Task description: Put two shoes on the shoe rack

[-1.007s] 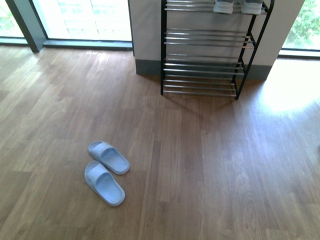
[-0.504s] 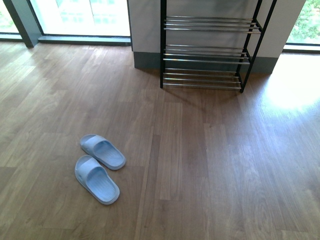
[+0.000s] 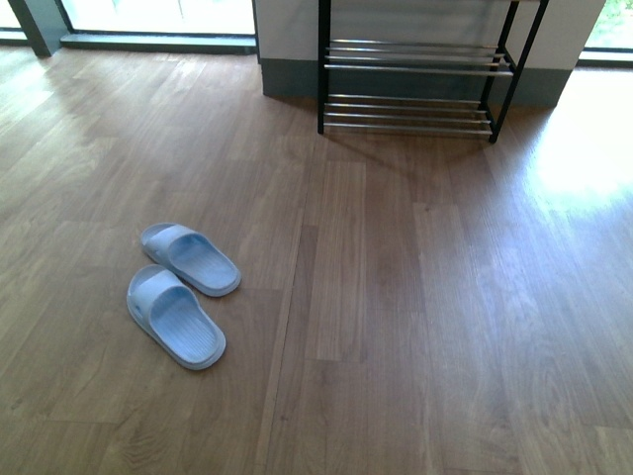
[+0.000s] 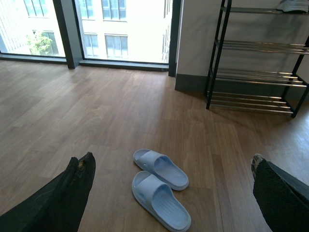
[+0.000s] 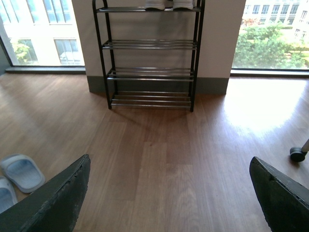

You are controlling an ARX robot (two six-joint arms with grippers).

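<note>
Front view, from where I stand: the two light blue slides, the far one [image 3: 190, 258] and the near one [image 3: 176, 317], lie close side by side on the wooden floor [image 3: 415, 297] in the lower left of the frame, strap ends turned toward the upper left. The shoe rack [image 3: 410, 69] stands at the top edge, right of centre, against the wall and well apart from the slides; only its two lowest tiers show here.

The right wrist camera takes in more of the rack, with a pair of sneakers [image 5: 169, 5] on the top tier, only their pale soles visible.

The left gripper [image 4: 170, 158] is spread wide, with nothing between its dark fingers [image 4: 72, 193]. The right gripper [image 5: 169, 161] gapes just as wide and holds nothing.
</note>
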